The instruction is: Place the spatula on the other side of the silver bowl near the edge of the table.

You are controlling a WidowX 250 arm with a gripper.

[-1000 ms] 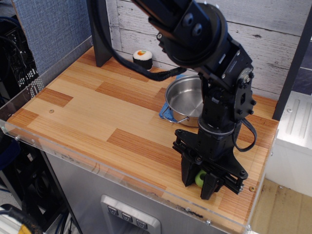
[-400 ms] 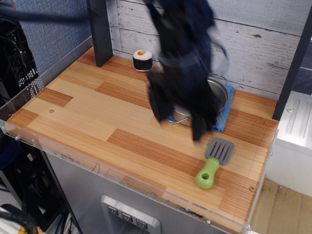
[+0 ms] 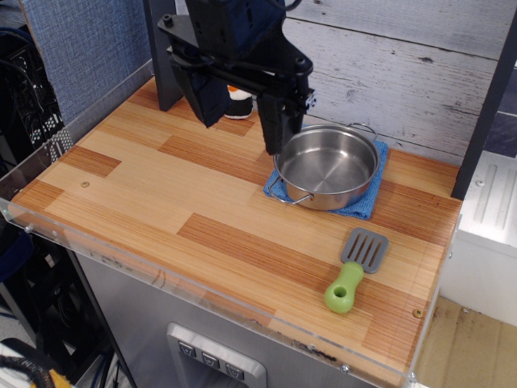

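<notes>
So the spatula [image 3: 356,272] is lying flat on the tabletop [image 3: 161,194], on the front side of the silver bowl [image 3: 327,166] and pretty near the front edge, green handle pointing toward the acrylic rim and the slotted grey blade toward the bowl; it's apart from the bowl, which sits on a blue cloth [image 3: 367,202]; the end effector [image 3: 242,109] hangs up high over the back of the tabletop, fingers spread wide and holding nothing; my guess is the spatula's light, stiff plastic, maybe a bit slick; the chunky handle looks like the obvious place to pinch, across its width, since the blade's thin and lies flat.
</notes>
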